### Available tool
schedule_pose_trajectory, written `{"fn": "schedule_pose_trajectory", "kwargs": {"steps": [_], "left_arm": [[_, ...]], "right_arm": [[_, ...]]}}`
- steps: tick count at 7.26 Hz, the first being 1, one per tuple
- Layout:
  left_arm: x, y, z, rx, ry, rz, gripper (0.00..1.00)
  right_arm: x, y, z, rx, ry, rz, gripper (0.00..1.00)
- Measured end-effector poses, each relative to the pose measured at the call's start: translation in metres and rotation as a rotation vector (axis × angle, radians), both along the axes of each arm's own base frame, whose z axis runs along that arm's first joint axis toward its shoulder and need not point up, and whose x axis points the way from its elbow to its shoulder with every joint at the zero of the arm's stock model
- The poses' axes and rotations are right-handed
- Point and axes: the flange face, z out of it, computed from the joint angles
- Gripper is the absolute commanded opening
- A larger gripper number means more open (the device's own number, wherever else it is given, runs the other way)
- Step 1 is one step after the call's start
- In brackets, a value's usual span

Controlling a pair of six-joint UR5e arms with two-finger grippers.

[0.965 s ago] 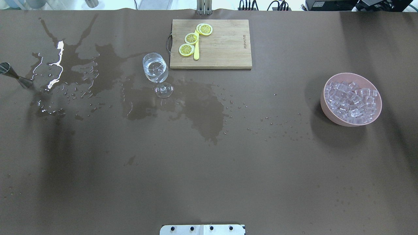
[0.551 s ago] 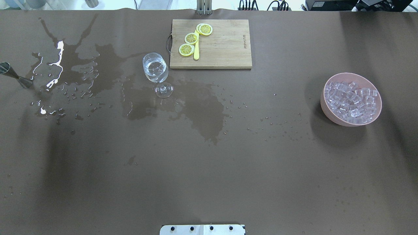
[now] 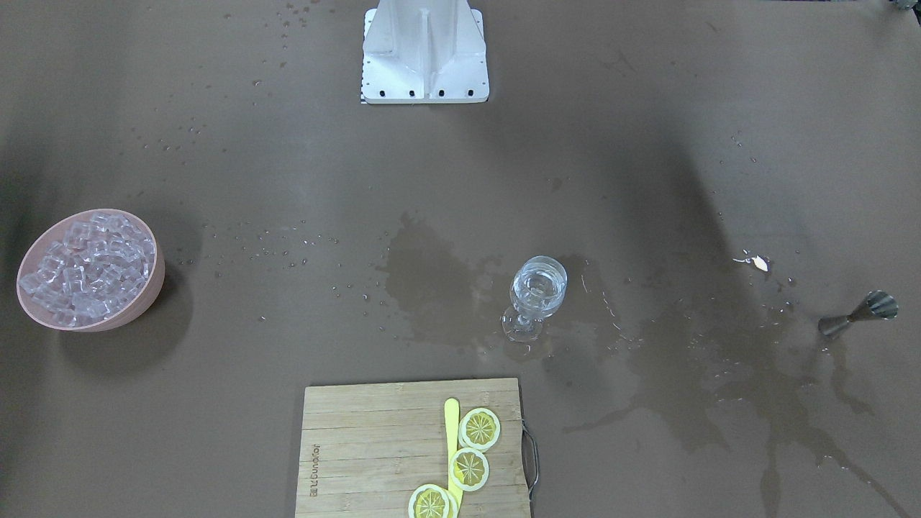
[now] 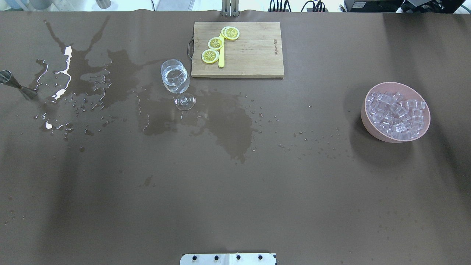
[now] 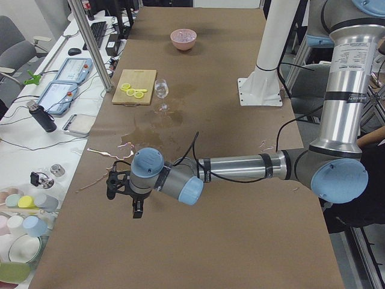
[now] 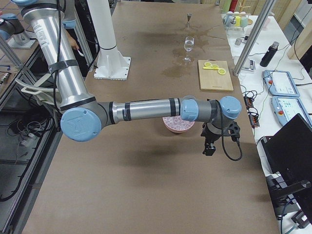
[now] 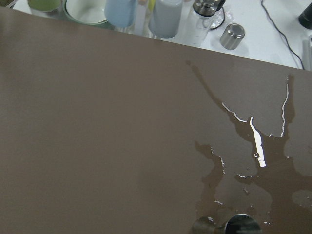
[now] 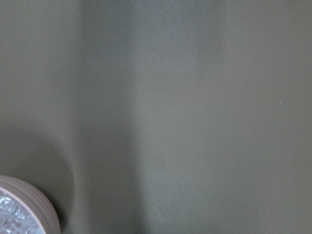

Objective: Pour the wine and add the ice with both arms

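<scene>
I call the far side of the table 12 and my own side 6, as seen from above. The wine is in the glass, which stands upright at about 10. It is clear like water, so I cannot tell how full the glass is, or if any cubes are in it. The ice is a heap of small cubes in the pink bowl at 3, well apart from the glass.

My left gripper hangs over the table at 9, at the end of my left arm. My right gripper hangs near the bowl, at the end of my right arm. Both show only from the side and look small and dark. I cannot tell how far apart the fingers are. I see nothing in them.

Wet patches lie around the glass and run out to 9. A metal jigger stands there, partly cut off at the edge of the view from above. My left wrist camera shows only its top. My right wrist camera shows just a bit of the bowl in one corner. A board with lemon slices lies at 12, just beside the glass.
</scene>
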Motion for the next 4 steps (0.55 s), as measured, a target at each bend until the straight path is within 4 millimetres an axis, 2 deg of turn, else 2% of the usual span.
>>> {"fn": "schedule_pose_trajectory", "kwargs": {"steps": [1,2,4], "left_arm": [[-0.012,0.016,-0.011,-0.053,-0.114,0.085,0.97],[-0.016,0.033,-0.018,-0.097,-0.157,0.142,0.97],[-0.012,0.059,-0.013,-0.132,-0.133,0.227,0.97]], "right_arm": [[0.001,0.000,-0.001,0.002,-0.001,0.001,1.00],[0.002,0.001,-0.002,0.004,-0.002,0.003,1.00],[0.003,0.003,-0.001,0.004,-0.002,0.006,1.00]]}}
